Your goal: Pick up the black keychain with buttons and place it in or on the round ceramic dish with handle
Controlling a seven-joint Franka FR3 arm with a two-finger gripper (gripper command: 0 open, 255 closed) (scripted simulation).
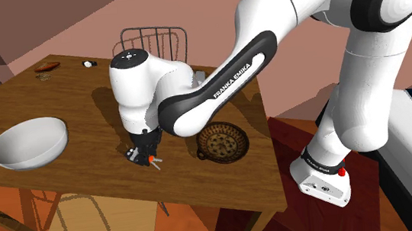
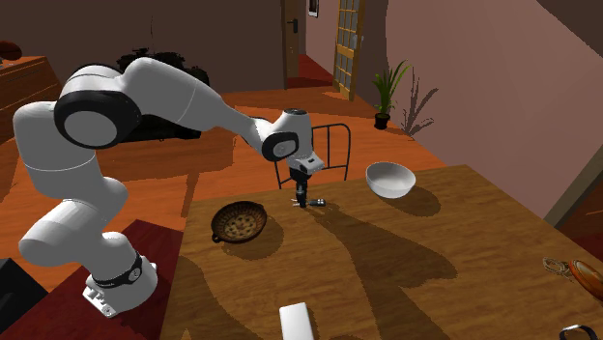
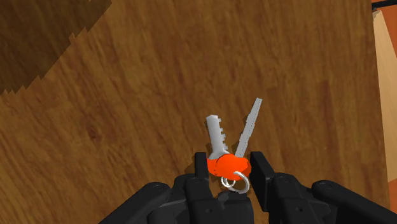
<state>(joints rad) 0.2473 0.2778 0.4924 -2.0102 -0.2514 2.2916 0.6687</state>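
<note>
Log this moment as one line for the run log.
phase: grasp | jaws: shut on keychain, low over table | dish: keychain not in it yet

One table (image 1: 65, 93), two chairs (image 1: 153, 40), one arm (image 1: 217, 87) with one gripper (image 3: 229, 167) of two fingers (image 3: 259, 175). One white bowl (image 1: 27, 142), one brown dish (image 1: 222, 144), one keychain (image 3: 224, 164) carrying two keys (image 3: 217, 133). One plant (image 2: 388, 85), one white block (image 2: 296, 321).

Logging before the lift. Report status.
Gripper shut on keychain, low over table. Brown dish close by, apart. Nothing between them.
</note>
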